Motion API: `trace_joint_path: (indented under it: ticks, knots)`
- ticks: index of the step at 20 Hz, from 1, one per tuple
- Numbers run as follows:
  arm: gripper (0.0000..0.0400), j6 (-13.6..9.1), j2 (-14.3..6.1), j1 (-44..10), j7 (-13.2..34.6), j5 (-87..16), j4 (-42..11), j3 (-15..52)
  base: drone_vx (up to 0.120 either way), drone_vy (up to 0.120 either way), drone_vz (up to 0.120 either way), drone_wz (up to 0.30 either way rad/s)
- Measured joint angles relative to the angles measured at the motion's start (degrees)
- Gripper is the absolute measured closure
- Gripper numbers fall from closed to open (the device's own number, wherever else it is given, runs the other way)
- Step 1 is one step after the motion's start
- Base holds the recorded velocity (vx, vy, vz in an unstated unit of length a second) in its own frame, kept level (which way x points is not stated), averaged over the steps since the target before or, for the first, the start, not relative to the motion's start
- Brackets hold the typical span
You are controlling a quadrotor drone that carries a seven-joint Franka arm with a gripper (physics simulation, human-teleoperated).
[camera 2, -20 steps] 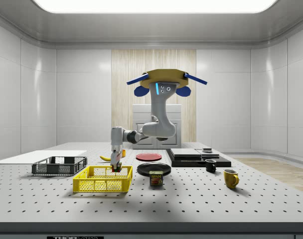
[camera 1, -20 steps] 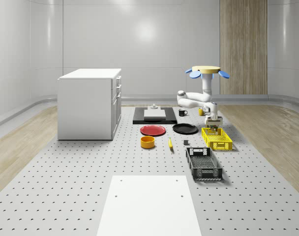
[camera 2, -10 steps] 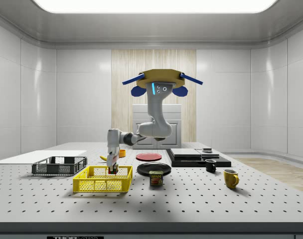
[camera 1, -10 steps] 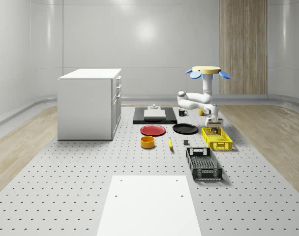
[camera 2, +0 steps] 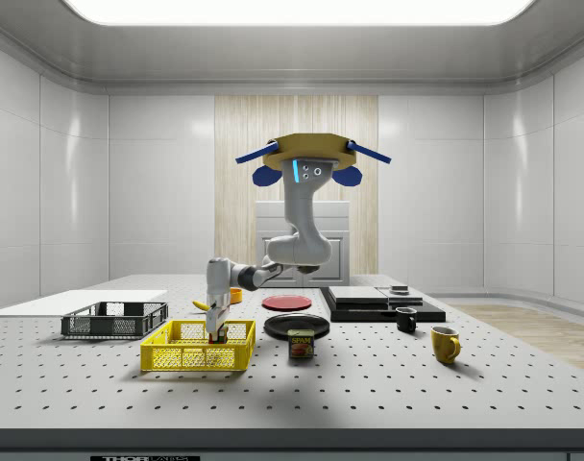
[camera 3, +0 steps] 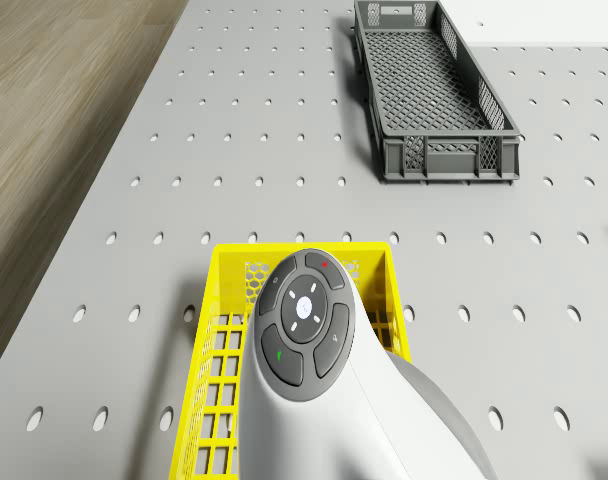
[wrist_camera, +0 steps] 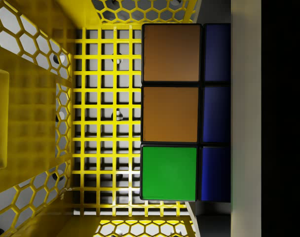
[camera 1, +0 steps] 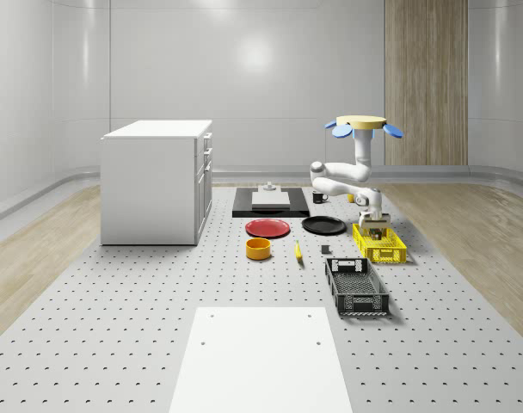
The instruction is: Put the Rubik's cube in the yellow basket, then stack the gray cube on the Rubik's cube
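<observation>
Your fingers are clamped on the Rubik's cube, which hangs inside the yellow basket, just above its grid floor. From here the floor lies straight below the cube, so the coming move, as I judge it, is a short drop and release. The wrist view gives you the cube's orange and green tiles against the mesh; the side view gives you the drone hovering over the surface behind the basket. I can't pick out the gray cube.

The drone hovers near the basket, with the pincer inside.
</observation>
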Motion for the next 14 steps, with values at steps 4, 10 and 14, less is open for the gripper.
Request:
trace_joint_path:
  ticks: [4,10,14]
  knots:
    - [0.0060,0.7,0.3,-0.5,0.0,-2.1,0.9,-2.1,0.000,0.000,0.000,0.000]
    - [0.0013,0.0,0.8,-0.2,-0.1,-2.3,0.7,-2.0,0.000,0.000,0.000,0.000]
    - [0.0005,-1.3,0.9,0.5,-0.2,-0.1,-0.4,0.5,0.000,0.000,0.000,0.000]
